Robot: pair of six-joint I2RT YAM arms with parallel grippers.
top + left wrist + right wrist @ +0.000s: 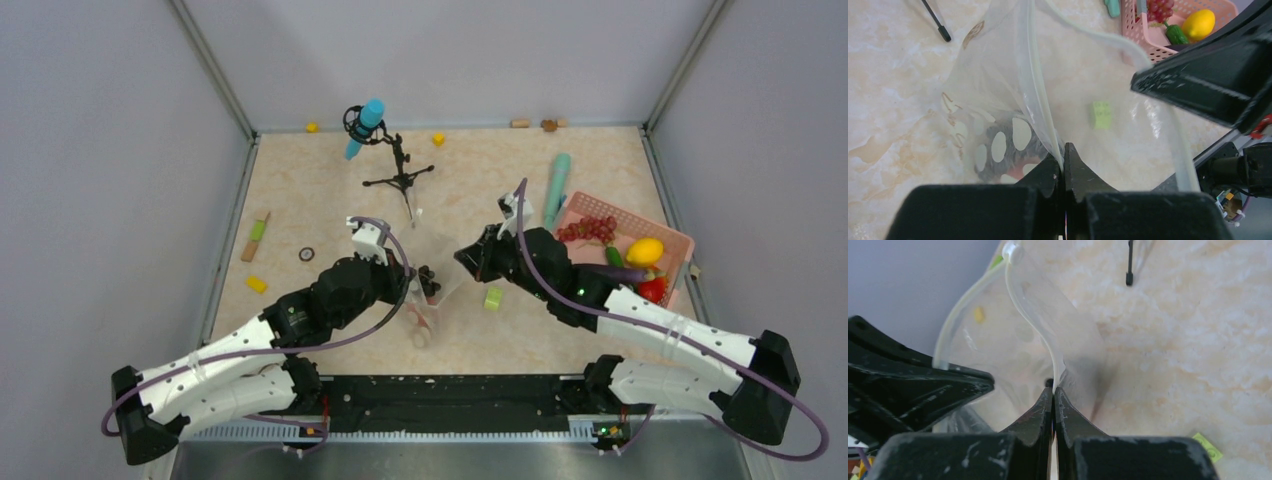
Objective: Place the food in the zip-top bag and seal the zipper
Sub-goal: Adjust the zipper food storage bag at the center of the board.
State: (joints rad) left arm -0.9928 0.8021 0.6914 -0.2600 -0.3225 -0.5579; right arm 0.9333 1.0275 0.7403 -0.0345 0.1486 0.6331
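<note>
Left wrist view shows the clear bag (998,75) in the middle of the table (330,180), dark grapes (998,167) inside it, with the left gripper (1064,150) and the right gripper (1053,390) each pinched tight on its rim, near the pink basket (672,240).

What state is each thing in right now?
left gripper: shut on the zip-top bag rim.
right gripper: shut on the bag's rim too.
zip-top bag: mouth held open.
zipper: unsealed.
grape bunch: inside the bag.
lemon: in the pink basket.
</note>
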